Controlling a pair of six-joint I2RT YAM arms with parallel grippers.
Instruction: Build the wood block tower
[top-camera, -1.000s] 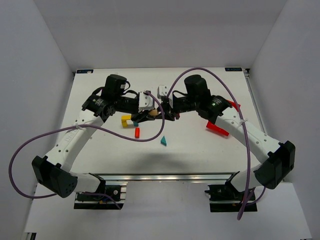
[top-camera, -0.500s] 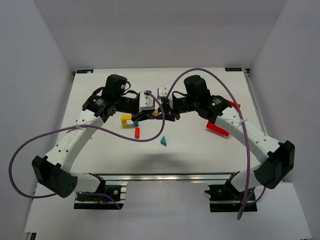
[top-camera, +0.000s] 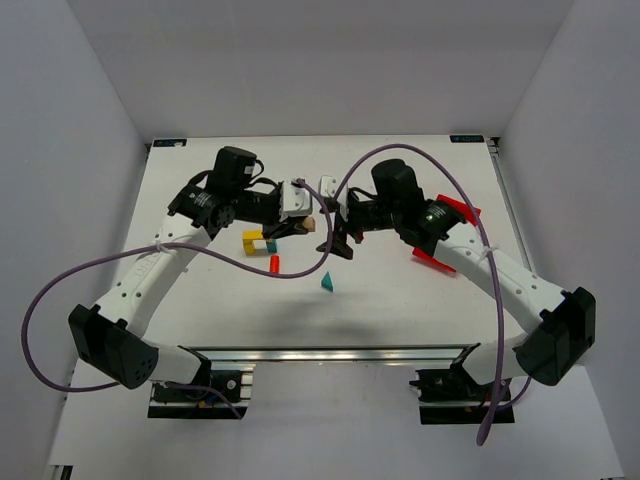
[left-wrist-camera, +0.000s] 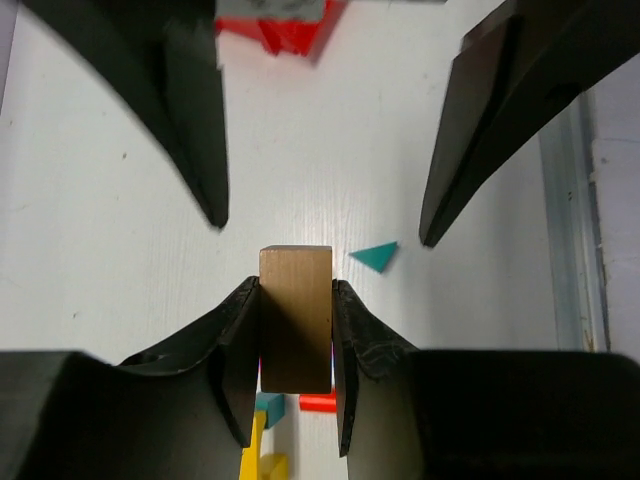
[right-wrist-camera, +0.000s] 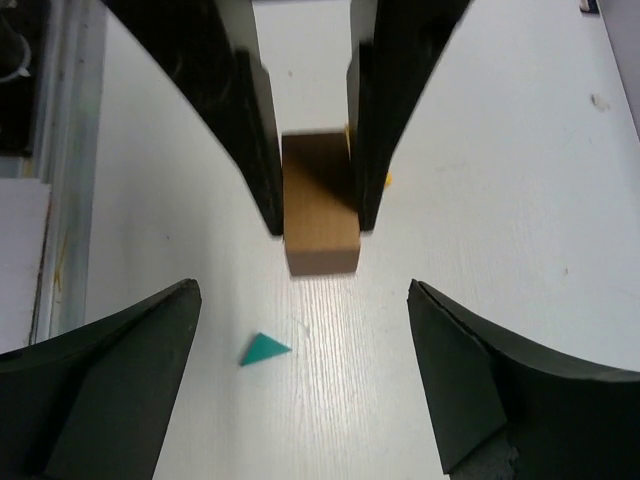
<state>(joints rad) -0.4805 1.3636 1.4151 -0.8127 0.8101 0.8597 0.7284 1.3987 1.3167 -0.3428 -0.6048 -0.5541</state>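
Your left jaws grip the tan cube, right jaws open; red block and teal triangle lie unstacked.

A white table fills the view, closed in by plain white walls on three sides. A red bin sits toward its right side, partly hidden. A metal rail runs along the near edge.

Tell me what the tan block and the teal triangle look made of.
The tan block looks like bare wood: matte, plain brown faces, no paint. The teal triangle is probably painted wood: even teal coat, though too small to show grain.
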